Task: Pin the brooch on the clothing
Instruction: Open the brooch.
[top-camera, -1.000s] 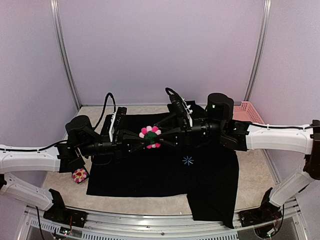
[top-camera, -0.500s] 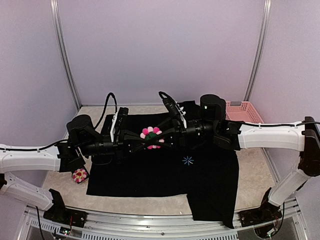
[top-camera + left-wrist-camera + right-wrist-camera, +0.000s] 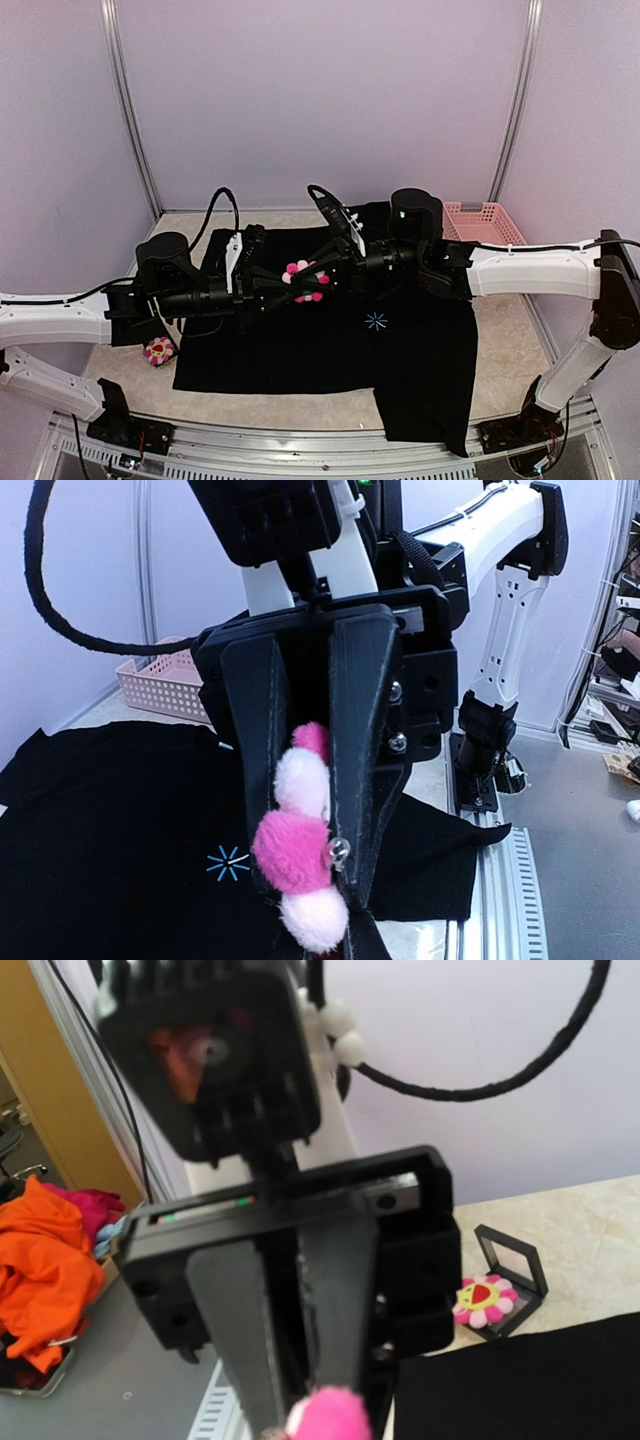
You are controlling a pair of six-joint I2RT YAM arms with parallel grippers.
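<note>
Right gripper [image 3: 316, 277], jaws drawn in on the pink-and-white petals of the brooch [image 3: 296, 844], meets the left gripper [image 3: 287, 283] nose to nose in mid-air. The left one is pinched tight and appears to hold the flower's lower edge. In the left wrist view the brooch stands on edge, its petals stacked in an upright line between the right fingers [image 3: 362, 760], with a small metal bead showing at its side.

Both arms reach in from opposite sides along one line across the table, and neither is nearer the brooch than the other. Directly beneath lies the clothing [image 3: 300, 350], spread flat, so the flower hangs clear above the shirt's far half. The starburst mark [image 3: 376, 321] sits nearer the arm bases and to the right. The next move likely stays in mid-air: the right gripper must open again at the brooch.

A second flower brooch [image 3: 158, 350] rests off the shirt's left edge, and a pink basket [image 3: 482, 222] stands at the far right.
</note>
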